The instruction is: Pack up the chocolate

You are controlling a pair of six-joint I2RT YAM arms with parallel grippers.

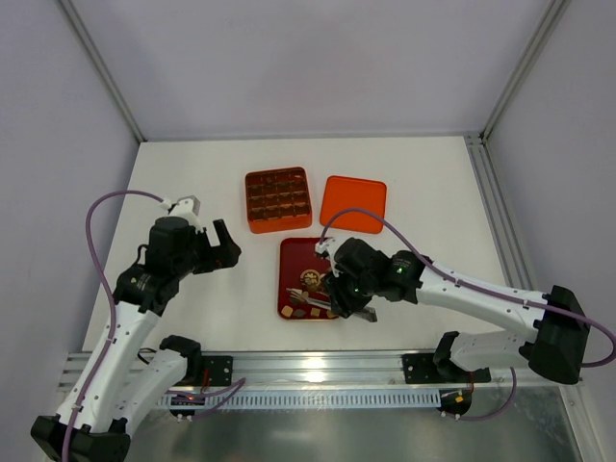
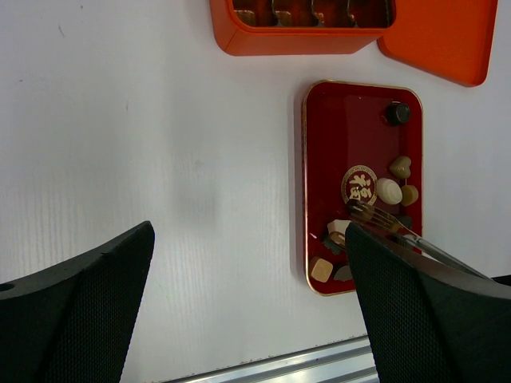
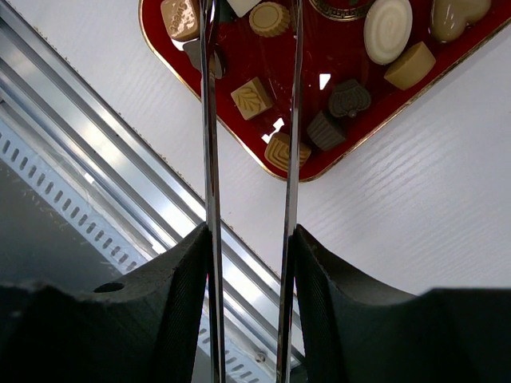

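Several small chocolates, tan, cream and dark brown (image 3: 251, 97), lie in the near end of the dark red tray (image 1: 294, 252); they also show in the left wrist view (image 2: 389, 191). My right gripper (image 3: 249, 239) is shut on metal tongs (image 3: 209, 120), whose two arms reach over the tray's pieces; the tips are out of the wrist view. In the top view my right gripper (image 1: 351, 300) hovers over the tray's near right corner. My left gripper (image 2: 247, 239) is open and empty above bare table, left of the tray (image 2: 351, 128); the top view shows it too (image 1: 226, 248).
The orange box with grid compartments (image 1: 278, 227) stands beyond the tray, its orange lid (image 1: 352, 202) lying flat to its right. An aluminium rail (image 1: 318, 366) runs along the table's near edge. Frame posts stand at the back corners.
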